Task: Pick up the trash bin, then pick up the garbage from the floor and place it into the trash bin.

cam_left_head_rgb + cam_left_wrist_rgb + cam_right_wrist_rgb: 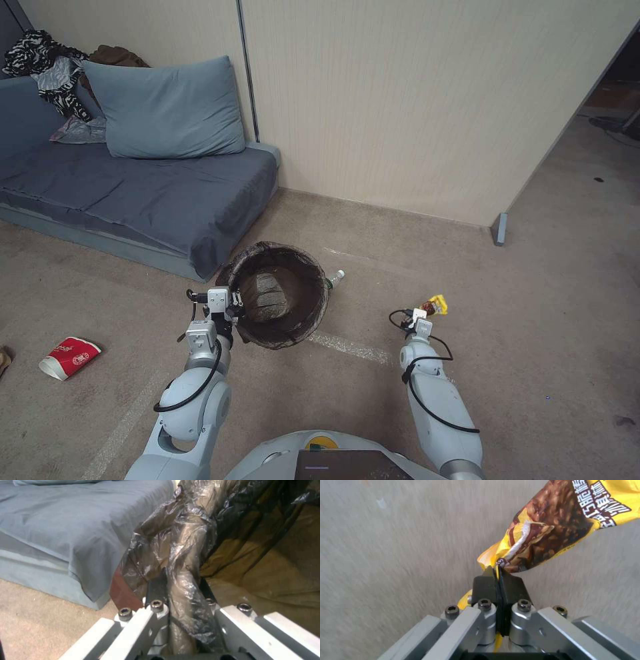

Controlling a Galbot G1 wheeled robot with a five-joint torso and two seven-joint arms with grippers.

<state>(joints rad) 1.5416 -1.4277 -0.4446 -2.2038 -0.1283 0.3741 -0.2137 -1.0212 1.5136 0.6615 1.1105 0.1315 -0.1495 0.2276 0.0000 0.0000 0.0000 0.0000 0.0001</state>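
Both pincers clamped: left pincer (235, 308) on trash bin (280, 293) rim, right pincer (425, 313) pinching wrapper (437, 305) edge.

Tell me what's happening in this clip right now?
The robot is clearing litter off a carpeted floor. Its left gripper is clamped on the rim of the trash bin, holding it beside the sofa. The right gripper is shut on a yellow snack wrapper, off to the bin's right. A red paper cup and a clear bottle lie on the floor.
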